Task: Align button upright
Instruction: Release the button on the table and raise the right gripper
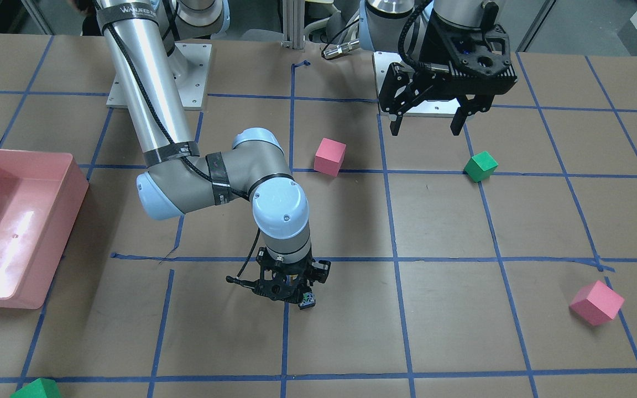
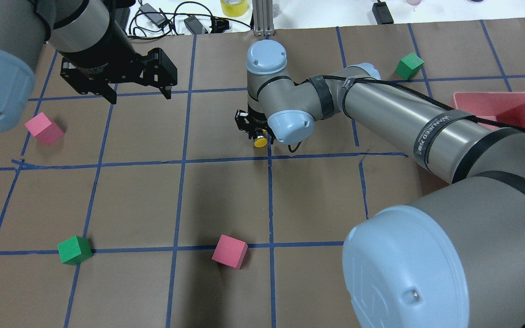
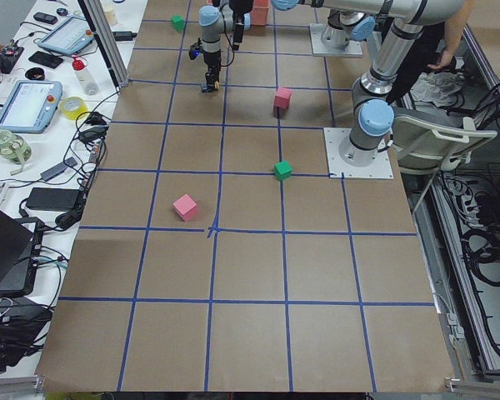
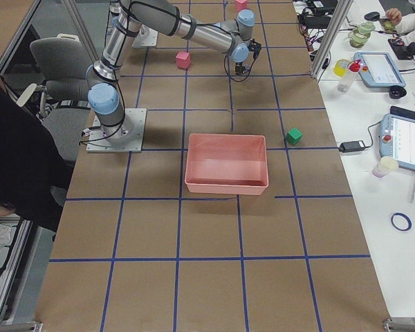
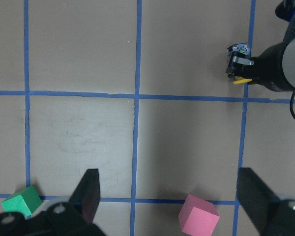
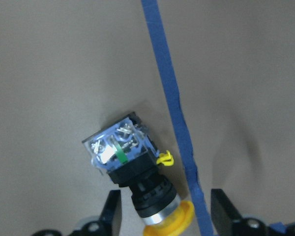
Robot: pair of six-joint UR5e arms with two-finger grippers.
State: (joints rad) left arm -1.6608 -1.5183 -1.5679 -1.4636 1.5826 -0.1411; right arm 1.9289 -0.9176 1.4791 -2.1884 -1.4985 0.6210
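Observation:
The button (image 6: 137,172) lies on its side on the brown table, yellow cap (image 6: 169,221) toward the wrist camera and clear-blue base away from it. My right gripper (image 6: 164,216) is low over it. Its fingers (image 6: 113,211) stand either side of the black collar with small gaps showing, so it is open. The button also shows in the front view (image 1: 307,301) under that gripper (image 1: 291,287), and in the overhead view (image 2: 260,142). My left gripper (image 1: 429,124) hangs open and empty high above the table, far from the button (image 5: 238,64).
Two pink cubes (image 1: 329,156) (image 1: 596,303) and two green cubes (image 1: 480,166) (image 1: 36,388) lie scattered on the table. A pink bin (image 1: 14,221) stands on the right arm's side. A blue tape line (image 6: 169,98) runs just beside the button.

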